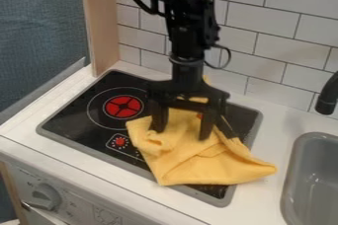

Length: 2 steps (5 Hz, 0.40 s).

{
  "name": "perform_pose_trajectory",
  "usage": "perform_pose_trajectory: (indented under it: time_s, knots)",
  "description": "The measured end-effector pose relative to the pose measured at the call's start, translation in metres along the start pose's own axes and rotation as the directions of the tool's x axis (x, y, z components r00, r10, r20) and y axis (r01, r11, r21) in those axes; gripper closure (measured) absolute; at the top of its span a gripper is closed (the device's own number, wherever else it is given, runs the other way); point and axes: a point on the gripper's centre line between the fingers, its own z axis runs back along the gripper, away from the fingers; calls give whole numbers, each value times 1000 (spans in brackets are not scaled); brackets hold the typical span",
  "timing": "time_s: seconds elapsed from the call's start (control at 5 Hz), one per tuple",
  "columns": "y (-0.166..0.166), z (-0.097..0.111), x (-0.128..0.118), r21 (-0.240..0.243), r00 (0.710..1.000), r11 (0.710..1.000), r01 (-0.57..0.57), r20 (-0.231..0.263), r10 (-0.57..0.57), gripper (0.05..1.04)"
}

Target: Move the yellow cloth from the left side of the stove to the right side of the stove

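**A:** Standing in the room here. Behind the end effector (182, 133) there's a white tiled wall (284, 41), and off to one side some blue-grey fabric (39, 36). Below it is a white table (261, 194) with a black cooktop (72, 115) set in, and a grey sink (316, 179) on the opposite side from the fabric.

**B:** Ok, but what's the arm (187, 36) on?

**A:** A yellow cloth (198, 162), rumpled and folded over itself. It's right under the end effector, mostly on the cooktop, with one corner past the edge towards the sink.

**B:** Gripped, or nah?

**A:** Nah, fingers are apart, tips down at the cloth. I'd call it the contact step, no proper hold. Any grab from here would call for closing on a raised fold without scraping the glass, imo.

**B:** Anything smaller nearby?

**A:** Black tap (326, 95) out on the sink side, red burner disc (123, 106) just beside the end effector on the fabric side, and a grey knob (45, 197) lower down, on the front panel.
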Motion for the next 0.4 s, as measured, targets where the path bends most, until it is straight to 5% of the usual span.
perform_pose_trajectory:
  time_s: [0.4]
  knots:
    - [13,68,-2,-59,993,998,-16,114,23,85]
